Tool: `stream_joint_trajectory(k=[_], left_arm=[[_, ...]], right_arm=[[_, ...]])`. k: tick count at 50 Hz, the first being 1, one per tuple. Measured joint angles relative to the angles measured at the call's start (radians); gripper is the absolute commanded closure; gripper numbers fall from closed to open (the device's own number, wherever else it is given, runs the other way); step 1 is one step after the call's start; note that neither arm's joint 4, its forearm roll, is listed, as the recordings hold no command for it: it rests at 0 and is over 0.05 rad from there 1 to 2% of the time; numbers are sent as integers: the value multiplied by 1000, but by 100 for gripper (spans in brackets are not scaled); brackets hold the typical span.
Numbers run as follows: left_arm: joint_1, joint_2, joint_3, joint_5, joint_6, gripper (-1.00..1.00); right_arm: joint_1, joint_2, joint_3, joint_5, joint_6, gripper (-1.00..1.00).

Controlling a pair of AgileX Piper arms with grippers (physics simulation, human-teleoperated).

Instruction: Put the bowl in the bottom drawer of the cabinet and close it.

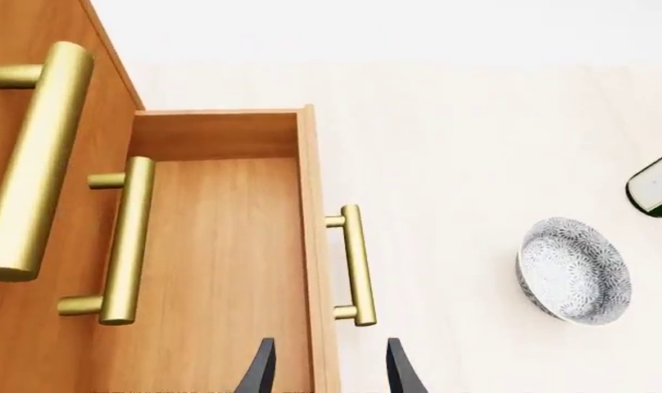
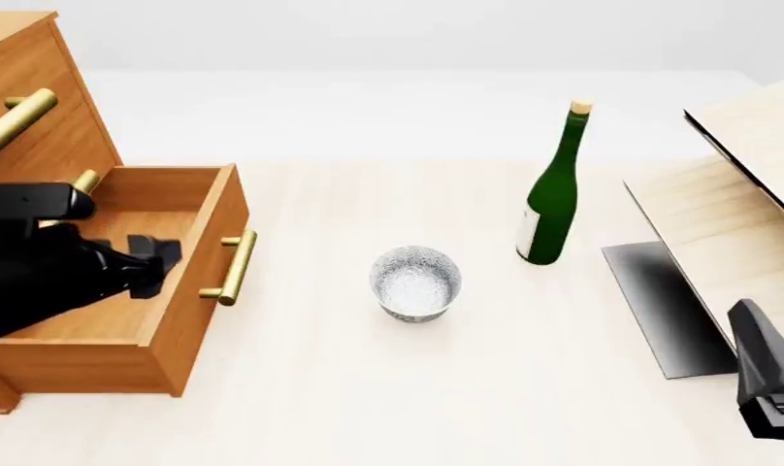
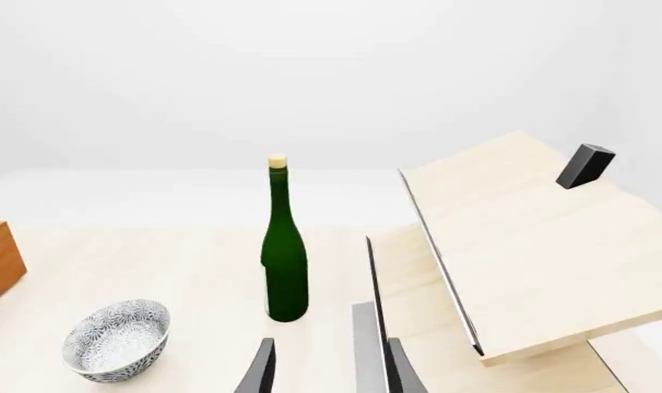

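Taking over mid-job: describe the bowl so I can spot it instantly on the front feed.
Start at the orange-brown cabinet on the table's left, whose bottom drawer stands pulled open. The bowl sits upright on the bare tabletop to its right, short of the green bottle. It is small, round, white with fine grey speckling, and far shorter than the bottle.

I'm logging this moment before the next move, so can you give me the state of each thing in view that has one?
bottom drawer: pulled open, nothing inside.
upper drawers: shut.
bowl: upright on the table, outside the drawer, ungripped.
green bottle: standing upright, corked.
left gripper: open, holding nothing, over the drawer's front edge.
right gripper: open, holding nothing.
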Motion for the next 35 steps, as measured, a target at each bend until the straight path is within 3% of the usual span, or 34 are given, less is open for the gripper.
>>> stream_joint_trajectory(k=[35], left_arm=[[-37,132,36,-81,-29,-100]], right_arm=[[0,0,0,0,0,-100]])
